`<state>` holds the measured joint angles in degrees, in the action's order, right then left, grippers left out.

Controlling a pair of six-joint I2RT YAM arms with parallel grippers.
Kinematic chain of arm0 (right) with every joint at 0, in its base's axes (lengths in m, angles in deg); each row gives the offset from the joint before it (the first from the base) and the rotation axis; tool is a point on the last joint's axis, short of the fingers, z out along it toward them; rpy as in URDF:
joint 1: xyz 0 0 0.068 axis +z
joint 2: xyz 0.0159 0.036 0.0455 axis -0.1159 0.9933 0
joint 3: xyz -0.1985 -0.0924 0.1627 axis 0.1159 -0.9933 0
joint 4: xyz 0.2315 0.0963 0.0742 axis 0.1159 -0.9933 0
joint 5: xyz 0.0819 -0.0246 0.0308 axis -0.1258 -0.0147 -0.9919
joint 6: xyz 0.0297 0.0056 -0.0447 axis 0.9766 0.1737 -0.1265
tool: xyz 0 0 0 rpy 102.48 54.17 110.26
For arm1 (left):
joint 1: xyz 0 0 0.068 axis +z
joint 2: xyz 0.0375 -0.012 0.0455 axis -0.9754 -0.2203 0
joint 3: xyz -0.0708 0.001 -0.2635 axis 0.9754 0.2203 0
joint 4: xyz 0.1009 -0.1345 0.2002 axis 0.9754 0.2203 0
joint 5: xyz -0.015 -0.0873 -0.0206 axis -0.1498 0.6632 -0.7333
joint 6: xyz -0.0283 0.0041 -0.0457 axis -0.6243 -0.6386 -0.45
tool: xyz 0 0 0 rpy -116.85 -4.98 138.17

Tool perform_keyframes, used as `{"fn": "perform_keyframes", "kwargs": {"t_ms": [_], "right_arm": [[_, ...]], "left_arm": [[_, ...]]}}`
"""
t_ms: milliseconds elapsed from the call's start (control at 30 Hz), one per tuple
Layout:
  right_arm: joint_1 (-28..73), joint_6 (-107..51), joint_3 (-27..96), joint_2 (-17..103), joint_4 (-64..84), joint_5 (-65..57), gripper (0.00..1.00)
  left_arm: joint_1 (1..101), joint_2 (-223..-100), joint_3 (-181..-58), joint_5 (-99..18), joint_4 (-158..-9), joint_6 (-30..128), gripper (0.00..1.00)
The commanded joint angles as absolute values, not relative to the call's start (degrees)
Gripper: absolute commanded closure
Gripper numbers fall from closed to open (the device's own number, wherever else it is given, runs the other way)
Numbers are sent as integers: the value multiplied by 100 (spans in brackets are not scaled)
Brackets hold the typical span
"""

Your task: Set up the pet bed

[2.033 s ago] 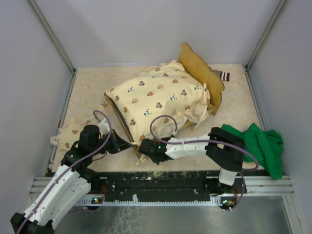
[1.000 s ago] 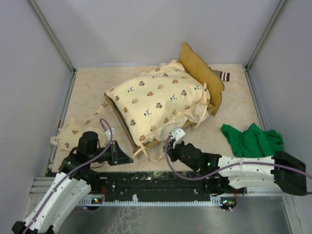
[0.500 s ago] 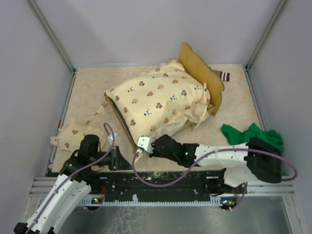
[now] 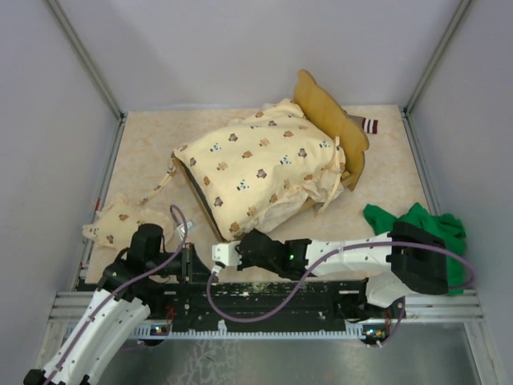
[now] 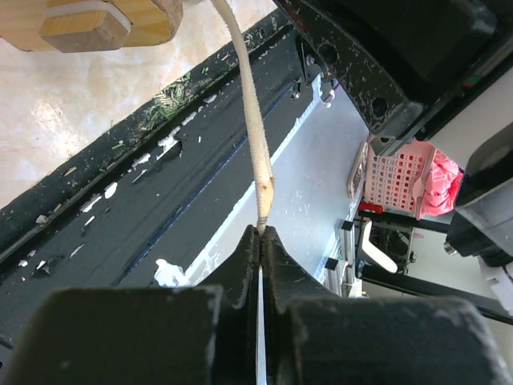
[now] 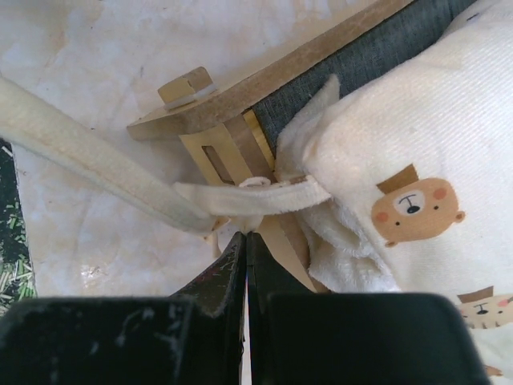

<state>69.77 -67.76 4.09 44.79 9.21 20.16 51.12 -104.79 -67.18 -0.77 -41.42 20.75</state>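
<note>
The pet bed stands mid-counter with the bear-print quilt heaped over it; near the bed's front corner the left jaws pinch the end of a cream tie strap, while the right jaws, closed with no gap, press at the strap's loop on the corner post, a hold there impossible to confirm. The job looks partly done; the tie seems not yet knotted, the pillow lies left of the bed, and the green cloth lies to its right.
</note>
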Motion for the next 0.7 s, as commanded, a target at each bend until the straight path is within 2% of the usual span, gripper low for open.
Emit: {"fn": "perform_keyframes", "kwargs": {"t_ms": [0,267,400,600,667], "right_arm": [[7121,-7091,661,4483,1328,2378,100],[7113,-7777,345,4440,2204,2061,100],[7113,-7865,362,4460,2220,1697,100],[7113,-7916,118,4308,2564,1314,100],[7113,-7950,122,4327,2570,1322,100]], "left_arm": [[5098,-10414,-6769,-136,-4038,2176,100],[5099,-10485,-6811,-471,-3946,2207,100],[5095,-10605,-6934,-840,-3881,2198,94],[5099,-10712,-7182,-1436,-3610,2153,72],[5095,-10729,-7315,-1643,-3459,2158,60]]}}
